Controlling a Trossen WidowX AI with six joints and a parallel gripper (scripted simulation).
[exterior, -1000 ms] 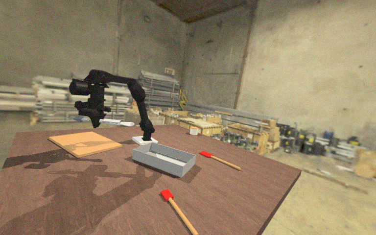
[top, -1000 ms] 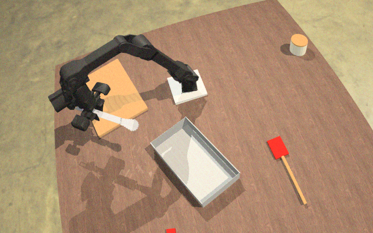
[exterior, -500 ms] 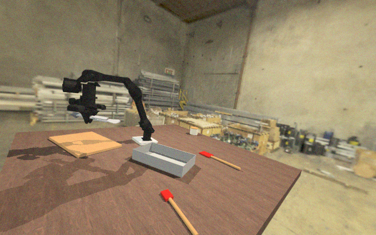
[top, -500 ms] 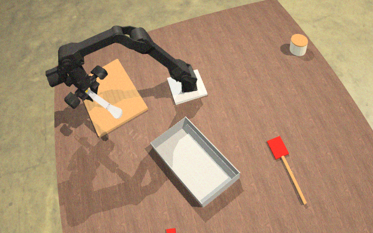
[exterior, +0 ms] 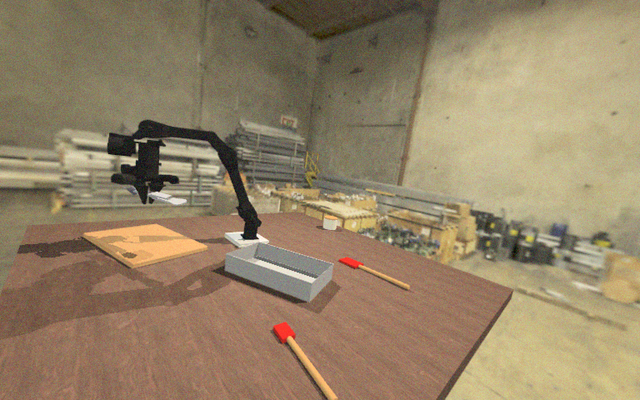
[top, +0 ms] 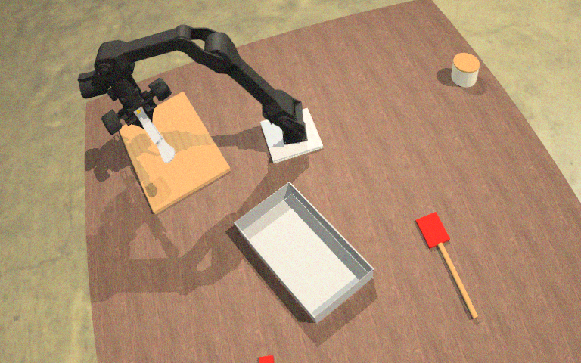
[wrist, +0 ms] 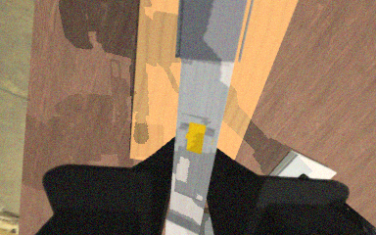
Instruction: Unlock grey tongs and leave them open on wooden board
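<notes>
Pinching the grey tongs (top: 155,136) near their hinge, my gripper (top: 136,112) holds them high above the wooden board (top: 188,171), tips jutting roughly level. Well apart sits the roasting tin (top: 256,212) on the table (top: 385,150).

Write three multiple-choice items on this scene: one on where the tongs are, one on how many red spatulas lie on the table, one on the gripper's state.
1. Where are the grey tongs?
A. in the roasting tin
B. held in the air above the wooden board
C. flat on the table

2. How many red spatulas lie on the table?
A. one
B. two
C. three

3. The gripper is:
A. wide open
B. shut on nothing
C. shut on the tongs

Key:
1 B, the exterior view shows them well above the wooden board, the roasting tin bare.
2 B, one spatula past the tin, another spatula nearer.
3 C, the fingers clamp the handle.
</notes>
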